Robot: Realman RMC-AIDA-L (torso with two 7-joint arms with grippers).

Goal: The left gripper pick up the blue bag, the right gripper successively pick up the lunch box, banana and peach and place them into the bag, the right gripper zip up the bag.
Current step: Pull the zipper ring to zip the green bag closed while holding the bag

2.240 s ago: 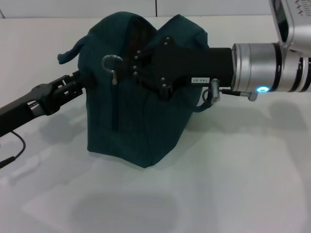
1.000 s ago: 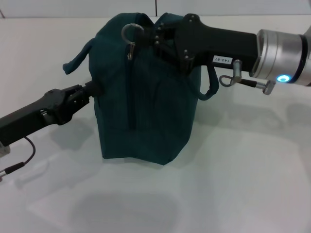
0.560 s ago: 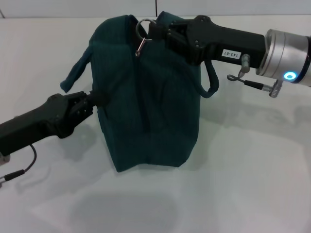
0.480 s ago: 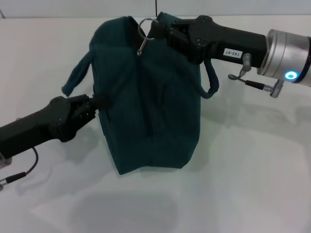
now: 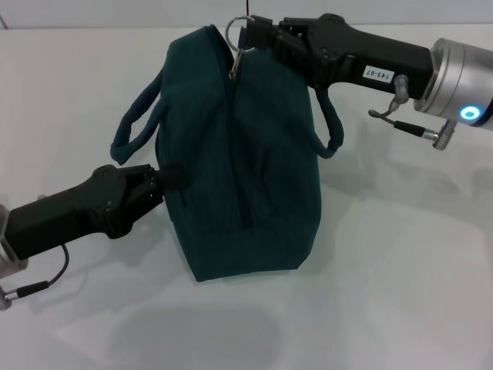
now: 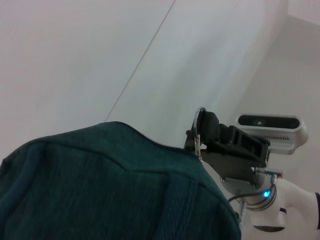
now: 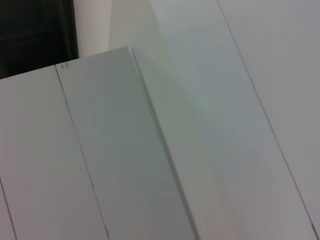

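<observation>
The blue bag [image 5: 246,154] stands on the white table, zipped along its top seam, with one loop handle on each side. My left gripper [image 5: 168,180] is shut on the fabric of the bag's left side, well up from the table. My right gripper [image 5: 253,35] is at the bag's top far end, shut on the zipper pull by its metal ring [image 5: 236,31]. In the left wrist view the bag [image 6: 100,185] fills the foreground, with the right gripper [image 6: 220,142] and the ring [image 6: 198,131] behind it. The lunch box, banana and peach are out of view. The right wrist view shows white panels and a dark area at the top left.
The white table [image 5: 385,270] surrounds the bag. The left arm's thin cable [image 5: 46,281] hangs near the table's front left. The bag's right handle [image 5: 333,135] droops under the right arm.
The right gripper has moved along the bag's top seam toward its far end with the zipper ring. The bag has turned and shifted right. The left gripper has followed, still on the bag's side.
</observation>
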